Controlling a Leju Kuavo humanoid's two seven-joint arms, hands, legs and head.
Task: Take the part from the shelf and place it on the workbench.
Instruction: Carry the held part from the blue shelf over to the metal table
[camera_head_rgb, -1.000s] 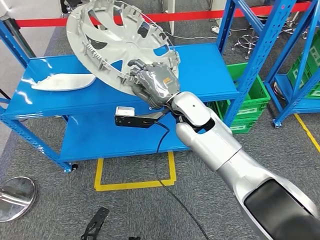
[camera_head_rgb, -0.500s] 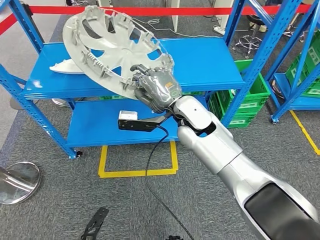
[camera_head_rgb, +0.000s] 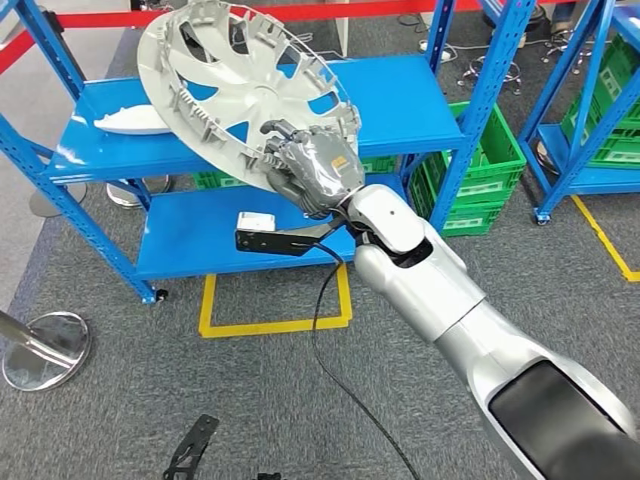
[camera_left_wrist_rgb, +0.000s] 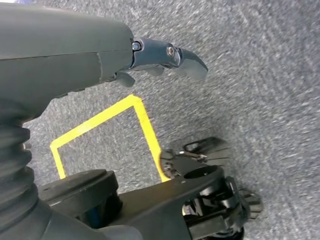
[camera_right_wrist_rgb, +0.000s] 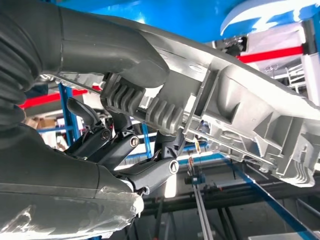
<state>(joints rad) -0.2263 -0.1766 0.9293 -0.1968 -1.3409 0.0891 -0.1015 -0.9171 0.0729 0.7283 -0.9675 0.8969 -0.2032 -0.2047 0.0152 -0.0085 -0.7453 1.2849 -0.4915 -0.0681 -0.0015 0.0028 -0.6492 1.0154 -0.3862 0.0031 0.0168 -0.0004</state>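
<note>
A large round silver-grey plastic wheel cover (camera_head_rgb: 241, 95), with curved spokes, open slots and clip tabs around its rim, is tilted steeply above the top level of a blue metal shelf (camera_head_rgb: 400, 110), its ribbed inner side facing the camera, its lower edge raised.

Glossy silver right arm (camera_head_rgb: 423, 275) with black inset panel, grey plastic-wrapped right robot hand (camera_head_rgb: 309, 175), trailing black cable (camera_head_rgb: 332, 350).
</note>
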